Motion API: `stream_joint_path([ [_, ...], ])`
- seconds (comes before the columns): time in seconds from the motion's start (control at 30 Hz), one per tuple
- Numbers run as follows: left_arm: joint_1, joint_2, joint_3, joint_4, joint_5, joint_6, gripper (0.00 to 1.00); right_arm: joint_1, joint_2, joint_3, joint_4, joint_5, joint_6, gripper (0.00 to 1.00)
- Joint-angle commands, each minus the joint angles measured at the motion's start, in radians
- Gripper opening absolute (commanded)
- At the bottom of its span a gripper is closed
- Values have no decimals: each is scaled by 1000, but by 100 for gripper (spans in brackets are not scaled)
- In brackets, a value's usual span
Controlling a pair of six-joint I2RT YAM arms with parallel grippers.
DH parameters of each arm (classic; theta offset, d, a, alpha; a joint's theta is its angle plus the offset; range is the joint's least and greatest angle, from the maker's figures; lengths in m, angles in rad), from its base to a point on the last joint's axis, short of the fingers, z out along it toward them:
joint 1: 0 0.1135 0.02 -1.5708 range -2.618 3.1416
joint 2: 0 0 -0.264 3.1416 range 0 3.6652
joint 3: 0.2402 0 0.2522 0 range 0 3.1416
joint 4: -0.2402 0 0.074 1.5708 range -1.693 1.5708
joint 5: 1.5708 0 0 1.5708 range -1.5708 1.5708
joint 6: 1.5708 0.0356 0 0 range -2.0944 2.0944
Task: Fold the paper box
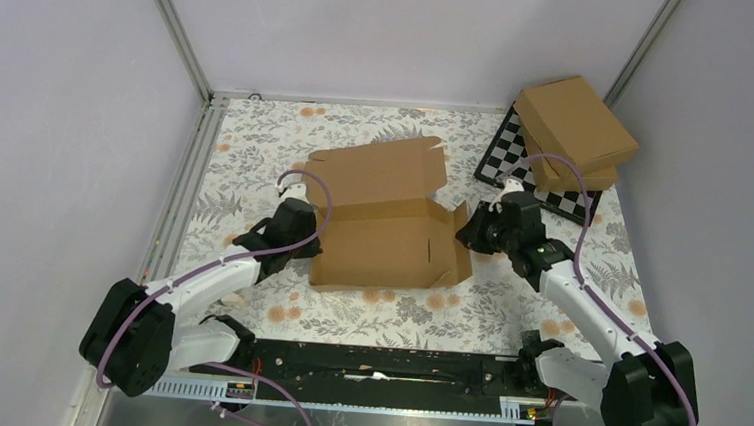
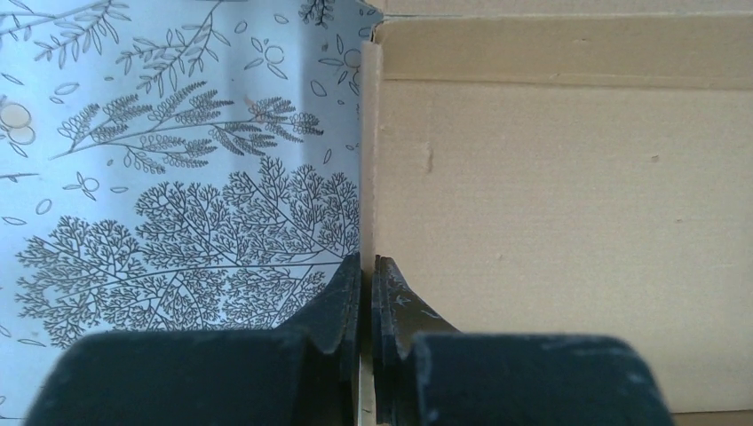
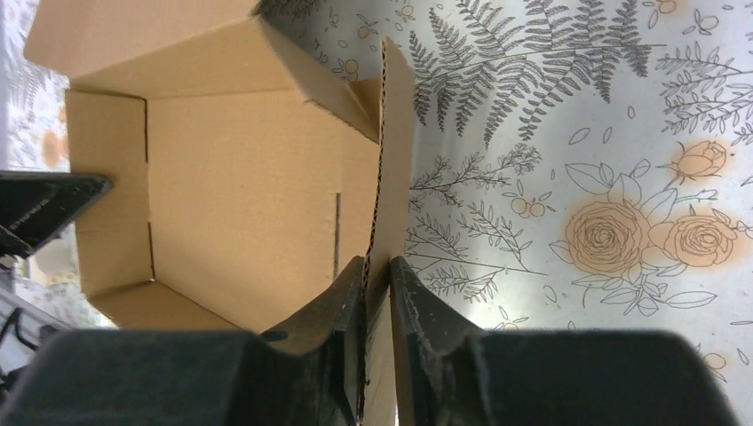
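- Walls are standing because you are pinching one at each end of the paper box (image 1: 387,244), which is lying mid-bench (image 1: 258,135), lid open behind.
- Your left claw (image 2: 367,266) is clamping the left wall's edge.
- Your right claw (image 3: 377,266) is clamping the right flap, holding it upright for tucking.

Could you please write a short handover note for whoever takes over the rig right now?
The left gripper is shut on the left side wall of the paper box.
The right gripper is shut on its right side wall.
The box sits between the arms, with its lid open toward the far side.
Done: both side walls stand up.
To do: probably lock the walls, then close and tuck the lid.
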Motion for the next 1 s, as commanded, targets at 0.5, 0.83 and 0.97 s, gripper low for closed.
stream_joint_path([
  [0.5, -75, 145, 170, 27, -95, -17, 0, 175, 192, 138, 7, 104, -95, 48],
  [0.83, -75, 154, 161, 35, -90, -14, 0, 176, 289, 121, 56, -40, -57, 66],
  [0.97, -75, 152, 151, 38, -89, -18, 0, 176, 292, 102, 83, -77, -38, 68],
])
